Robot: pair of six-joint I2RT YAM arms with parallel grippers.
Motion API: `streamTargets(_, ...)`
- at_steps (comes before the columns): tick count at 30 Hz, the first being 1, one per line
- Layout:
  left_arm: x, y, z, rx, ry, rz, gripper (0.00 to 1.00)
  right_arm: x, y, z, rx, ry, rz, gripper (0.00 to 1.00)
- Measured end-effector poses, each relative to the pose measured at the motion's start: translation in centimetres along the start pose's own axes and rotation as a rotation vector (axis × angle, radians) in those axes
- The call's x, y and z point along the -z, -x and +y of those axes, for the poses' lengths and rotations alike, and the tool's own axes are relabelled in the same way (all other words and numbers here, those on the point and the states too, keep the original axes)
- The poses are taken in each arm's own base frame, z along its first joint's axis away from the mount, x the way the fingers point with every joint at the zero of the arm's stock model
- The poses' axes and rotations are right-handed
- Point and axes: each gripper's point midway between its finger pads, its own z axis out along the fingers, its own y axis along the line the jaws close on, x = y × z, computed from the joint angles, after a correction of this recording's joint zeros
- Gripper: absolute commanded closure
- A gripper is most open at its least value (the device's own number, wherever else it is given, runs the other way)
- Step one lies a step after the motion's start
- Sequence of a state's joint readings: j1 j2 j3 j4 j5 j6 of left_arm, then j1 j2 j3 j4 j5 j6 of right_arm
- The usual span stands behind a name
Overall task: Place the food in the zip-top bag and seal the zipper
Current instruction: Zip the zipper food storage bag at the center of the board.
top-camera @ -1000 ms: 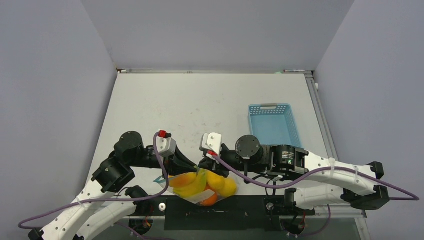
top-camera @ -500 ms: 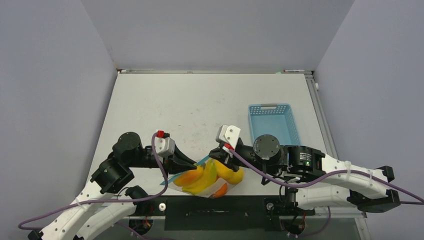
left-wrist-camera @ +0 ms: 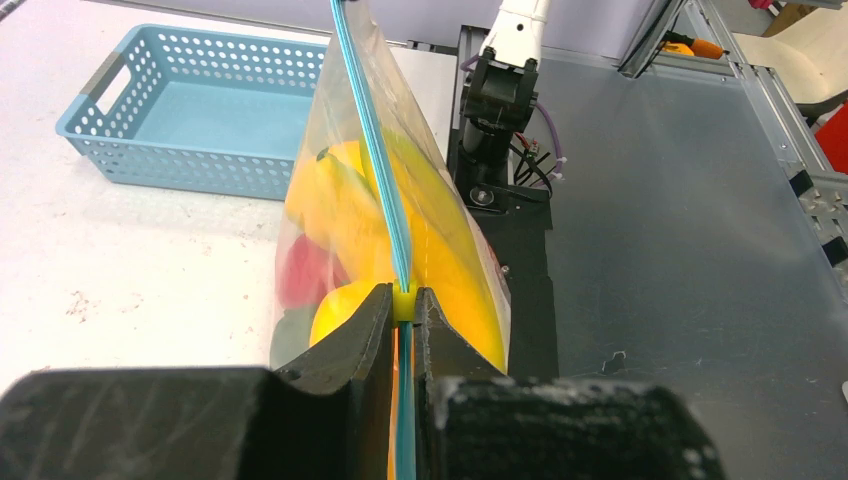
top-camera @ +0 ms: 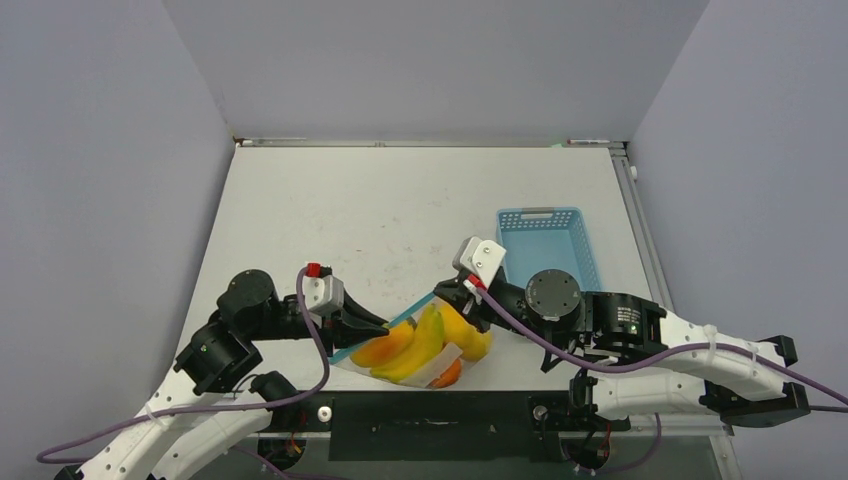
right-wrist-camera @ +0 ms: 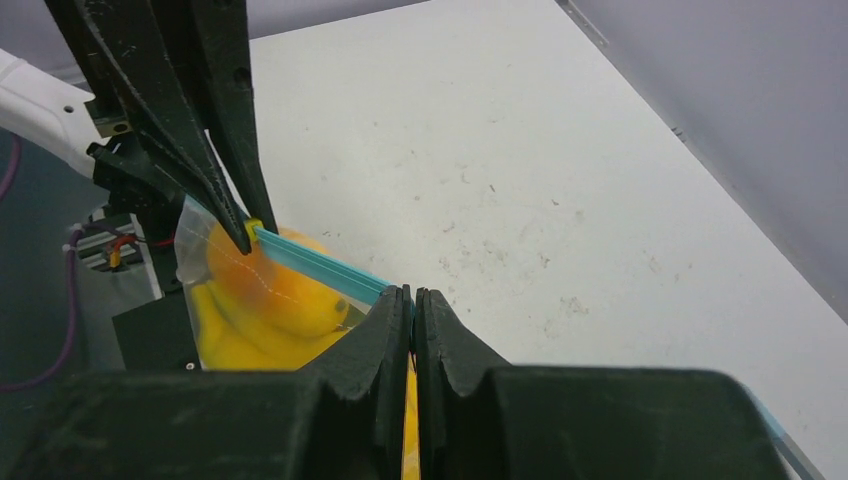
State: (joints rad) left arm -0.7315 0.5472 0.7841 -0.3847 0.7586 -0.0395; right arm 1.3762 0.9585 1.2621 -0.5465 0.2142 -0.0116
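**Zipper run in progress: right jaws drawn out along the strip**

Left: my left jaws are pressed together partway along the zipper [left-wrist-camera: 372, 140], nipping it at a small yellow tab [left-wrist-camera: 403, 300]. Over the past second they have kept that hold and drifted only slightly toward 9 o'clock.

Centre: the zip-top bag [top-camera: 440, 352] sits at the 6 o'clock edge of the bench [top-camera: 380, 200], slung between my two sets of jaws. The food [top-camera: 400, 350] is inside it. The fruits are smooth, glossy pieces: curved yellow bananas and an orange round, with red and green showing in the left wrist view. The film is clear and crinkled. The strip is thin, light blue, and now pulled straight.

Right: my right jaws are also pinched shut on the zipper. A second ago they stood close beside the left jaws, and they have since slid away toward 2 o'clock. I judge that this pass has pressed the span between them closed, but I cannot tell whether the tracks have locked. The perforated blue basket [top-camera: 548, 250] stands beyond at 2 o'clock.
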Motion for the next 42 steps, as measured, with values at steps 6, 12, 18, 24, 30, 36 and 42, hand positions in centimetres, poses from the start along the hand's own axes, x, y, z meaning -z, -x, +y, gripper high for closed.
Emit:
streamTargets(6, 0.3, -0.3, 0.4, 0.009, 0.04, 0.007, 1.0, 0.3, 0.2, -1.6, -0.003, -0.088, -0.003, 0.95)
streamTargets(12, 0.7, -0.9, 0.8, 0.025, 0.079, 0.021, 1.0, 0.7, 0.3, -3.5, -0.006, -0.191, -0.003, 0.95)
streamTargets(18, 1.1, -0.8, 0.9, 0.02, 0.107, 0.009, 1.0, 1.3, 0.6, -5.3, -0.012, -0.297, -0.007, 0.95)
streamTargets(24, 1.2, -1.2, 1.2, 0.033, 0.126, 0.023, 1.0, 2.4, 1.1, -7.3, -0.026, -0.408, -0.027, 0.95)
streamTargets(30, 1.1, -1.5, 1.5, 0.045, 0.137, 0.037, 1.0, 3.8, 1.9, -9.2, -0.037, -0.512, -0.059, 0.95)
streamTargets(36, 0.9, -1.7, 1.8, 0.05, 0.146, 0.044, 1.0, 4.6, 2.3, -10.5, -0.039, -0.597, -0.072, 0.95)
streamTargets(42, 0.7, -1.8, 2.1, 0.055, 0.15, 0.051, 0.99, 4.7, 2.1, -10.8, -0.032, -0.619, -0.067, 0.95)
